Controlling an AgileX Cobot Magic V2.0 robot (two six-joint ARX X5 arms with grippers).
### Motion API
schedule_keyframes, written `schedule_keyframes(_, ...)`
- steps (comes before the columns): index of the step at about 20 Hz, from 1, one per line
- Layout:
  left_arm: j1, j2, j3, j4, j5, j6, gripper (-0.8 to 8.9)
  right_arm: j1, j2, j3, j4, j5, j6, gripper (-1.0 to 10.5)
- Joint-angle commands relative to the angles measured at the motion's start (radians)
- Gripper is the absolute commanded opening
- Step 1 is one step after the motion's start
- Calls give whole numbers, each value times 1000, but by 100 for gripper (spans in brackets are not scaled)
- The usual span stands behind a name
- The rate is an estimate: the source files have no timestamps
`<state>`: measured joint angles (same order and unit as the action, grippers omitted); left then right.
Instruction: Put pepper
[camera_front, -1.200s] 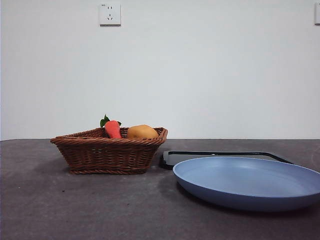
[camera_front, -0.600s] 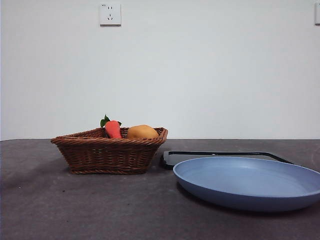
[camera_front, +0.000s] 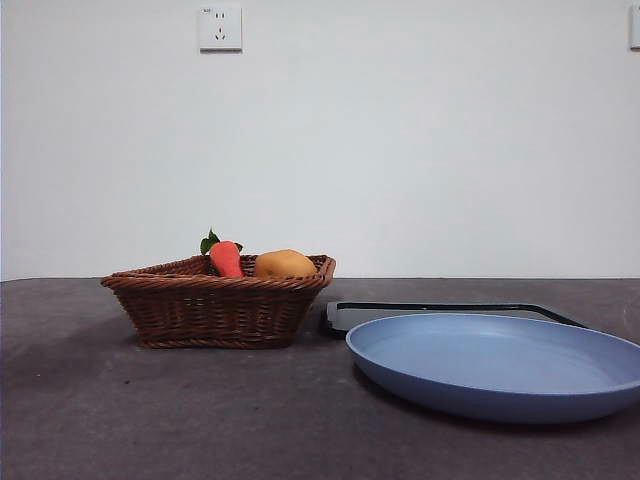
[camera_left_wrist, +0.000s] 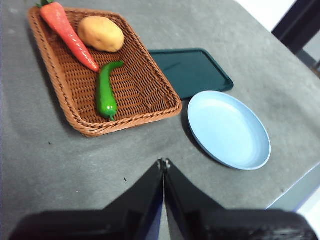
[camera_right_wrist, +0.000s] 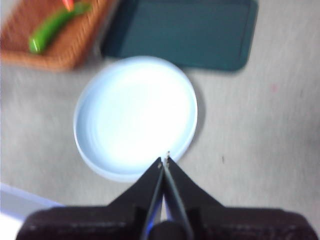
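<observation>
Lying in the basket, the pepper is resting on the woven floor with its thick end close to the rim. Its thin curved tip is pointing toward the carrot, which is stretching along the basket just beside it. The potato is sitting next to the carrot, in the part of the basket away from the pepper's thick end. In the front view the pepper is hiding behind the basket's wall, and only the carrot's top and the potato are showing over the rim.

Beside the basket the dark green tray is lying flat on the grey surface. The blue plate is sitting just beside the tray, bare, near the basket but not touching it.

The left tool is hanging above the surface, well apart from the basket, its jaws pressed together on nothing. The right tool is hovering over the plate's rim on the side away from the tray, its jaws together as well, gripping nothing. That view is blurred, with the basket and pepper showing at one corner.
</observation>
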<state>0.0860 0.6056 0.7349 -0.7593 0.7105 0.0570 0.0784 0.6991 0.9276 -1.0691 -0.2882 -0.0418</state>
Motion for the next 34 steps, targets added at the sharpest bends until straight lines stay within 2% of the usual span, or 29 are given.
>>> schedule_keyframes(1, -2, 2, 14, 2, 4, 26, 10, 2, 16, 16, 10, -1, -35, 13)
schedule_keyframes(2, -2, 2, 14, 2, 5, 25, 30, 2, 21, 16, 11, -1, -35, 16)
schedule_keyframes(3, -2, 2, 14, 2, 3, 22, 90, 2, 27, 16, 13, -1, -35, 44)
schedule_keyframes(5, -2, 2, 14, 3, 0, 22, 292, 2, 41, 16, 13, -1, -34, 187)
schedule_keyframes(6, -2, 2, 14, 2, 0, 21, 338, 2, 50, 16, 13, 0, -34, 264)
schedule_keyframes(7, -2, 2, 14, 2, 0, 21, 337, 2, 59, 16, 13, 0, -34, 295)
schedule_keyframes(12, -2, 2, 14, 3, 0, 17, 337, 2, 161, 16, 35, -1, -34, 299)
schedule_keyframes(24, -2, 2, 14, 3, 1, 17, 337, 28, 688, 16, 317, -1, -27, 298)
schedule_keyframes(30, -2, 2, 14, 3, 0, 17, 337, 29, 867, 16, 408, -1, -27, 297)
schedule_keyframes(34, -2, 2, 14, 3, -2, 18, 337, 37, 925, 16, 428, -2, -31, 239)
